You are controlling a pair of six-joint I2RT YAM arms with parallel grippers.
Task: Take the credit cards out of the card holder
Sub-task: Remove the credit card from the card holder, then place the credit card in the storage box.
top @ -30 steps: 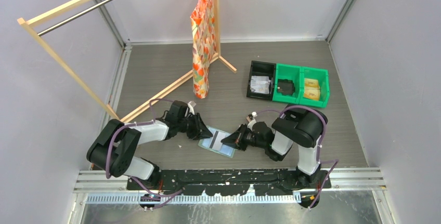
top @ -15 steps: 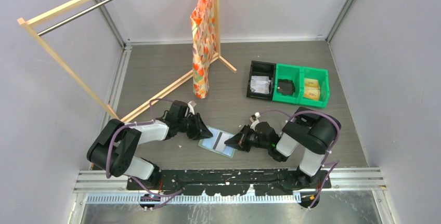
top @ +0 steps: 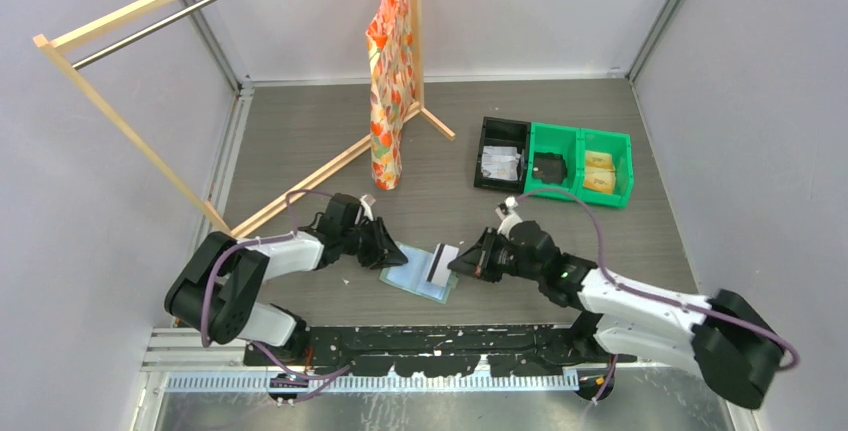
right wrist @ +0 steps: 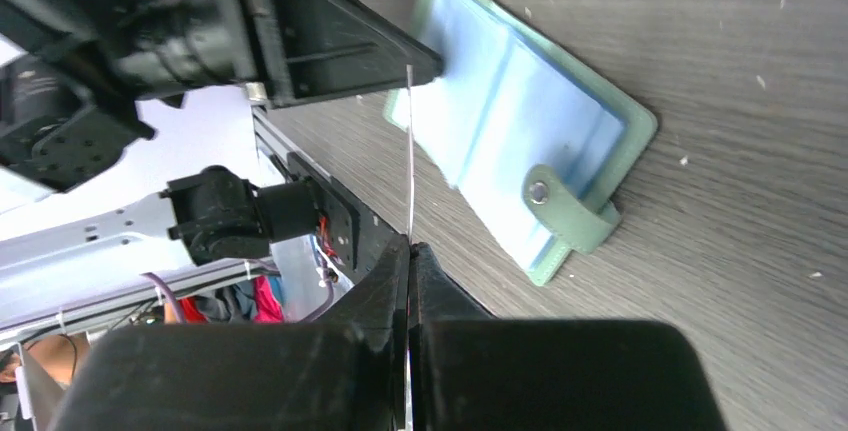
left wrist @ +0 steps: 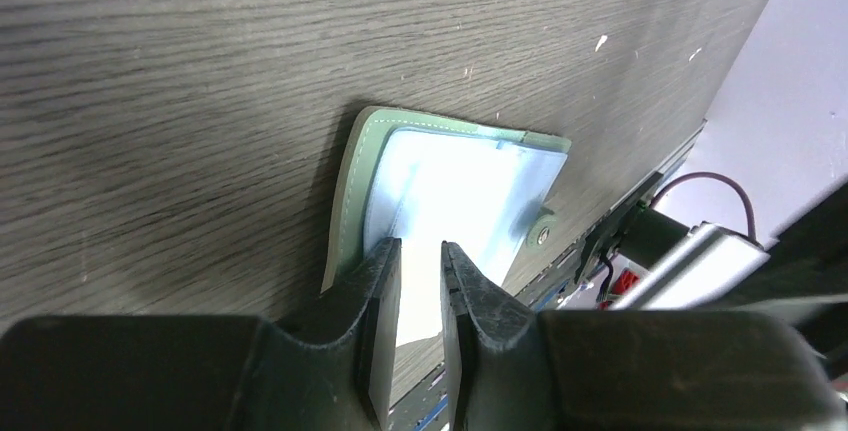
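Note:
The sage-green card holder [top: 412, 276] lies open on the table, its pale blue pockets up and its snap tab [right wrist: 565, 213] at the right side. It also shows in the left wrist view [left wrist: 450, 181] and the right wrist view [right wrist: 520, 121]. My left gripper [top: 387, 252] rests its tips on the holder's left edge, with the fingers [left wrist: 375, 281] a narrow gap apart and nothing between them. My right gripper [top: 466, 264] is shut on a white card with a black stripe [top: 438, 262]. It holds the card on edge above the holder's right half. The card is a thin line in the right wrist view [right wrist: 409, 151].
A black bin [top: 502, 137] and two joined green bins [top: 580, 136] with small items stand at the back right. A wooden clothes rack [top: 120, 121] with an orange patterned cloth [top: 390, 71] stands at the back left. Its floor bar [top: 310, 183] runs near my left arm.
My right gripper has pulled the striped card up and to the right, out of the holder. The right arm has stretched out to the right. The left gripper has stayed on the holder.

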